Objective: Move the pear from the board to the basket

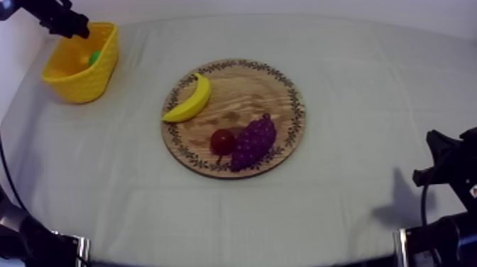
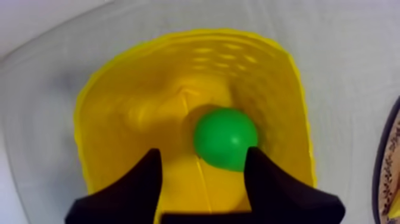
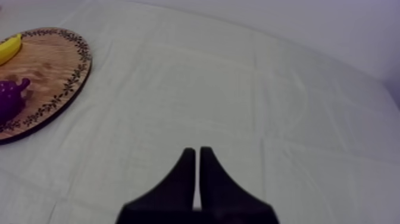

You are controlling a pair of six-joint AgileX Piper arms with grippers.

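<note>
Pear (image 1: pixel 94 57) mostly hidden by the ribbed yellow basket (image 1: pixel 81 78) wall (smooth, round, green). Left gripper (image 2: pixel 204 152) fingers apart above it; right gripper (image 3: pixel 197 154) fingers pressed together, empty.

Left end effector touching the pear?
Apart. Top view: left end effector sits above the yellow basket rim, yellow wall visible between it and the pear inside.

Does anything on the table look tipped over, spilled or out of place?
Nothing stands out. The pear lies inside the upright yellow basket, and the banana, small red fruit and grapes sit on the wooden board, the banana's tip at its rim.
</note>
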